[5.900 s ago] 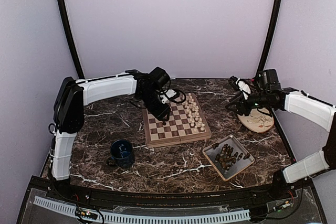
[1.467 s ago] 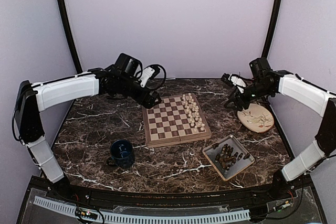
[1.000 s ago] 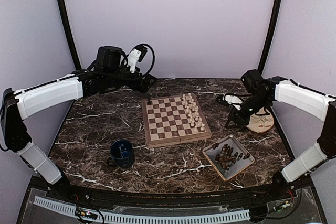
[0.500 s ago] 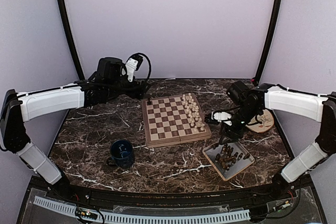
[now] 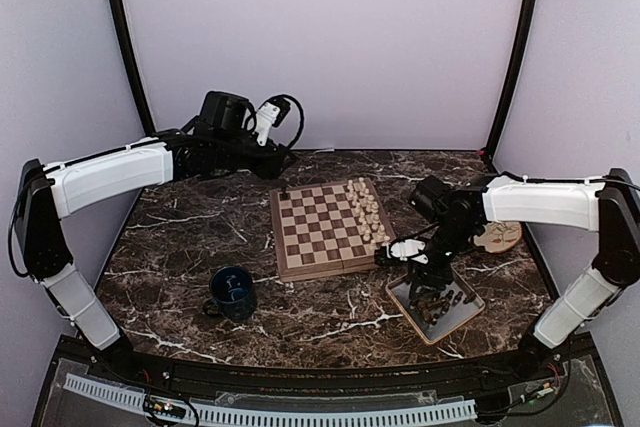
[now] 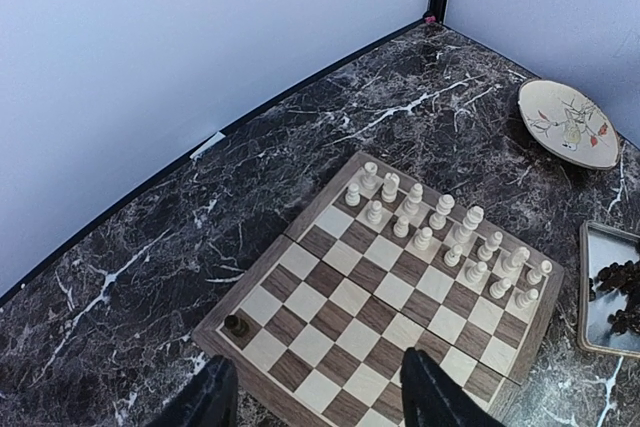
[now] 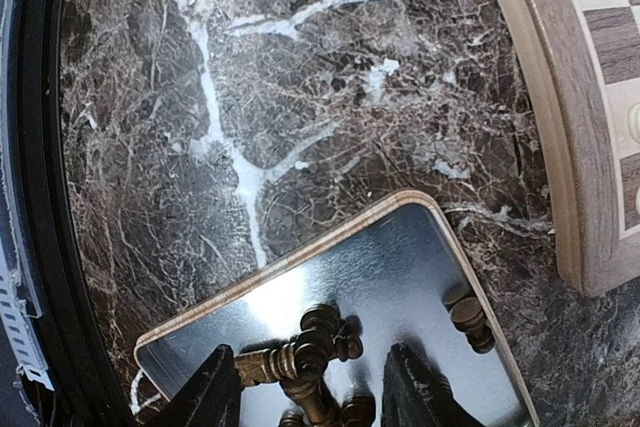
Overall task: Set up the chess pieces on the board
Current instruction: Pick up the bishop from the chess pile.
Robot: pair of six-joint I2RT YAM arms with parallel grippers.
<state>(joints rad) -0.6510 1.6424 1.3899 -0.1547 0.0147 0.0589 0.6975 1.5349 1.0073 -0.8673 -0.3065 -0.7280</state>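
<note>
Nothing gripped: left fingers (image 6: 212, 402) and right fingers (image 7: 212, 392) are spread apart. A mug (image 5: 232, 292), plate (image 5: 503, 236) and tray (image 7: 300, 259) of dark pieces (image 7: 300, 352) surround the board (image 5: 320, 237).

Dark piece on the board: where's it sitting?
Top view: the dark piece stands alone on the board's far-left corner square, across from the white pieces lined along the right side.

The counter (image 5: 180, 237) was a dark brown marble-patterned slab with white veining. Plain pale lilac walls (image 5: 320, 47) enclosed it at the rear and both sides. Two black posts (image 5: 127, 47) rose at the rear corners. A black rail (image 5: 300, 372) edged the near side. Lighting was even.
</note>
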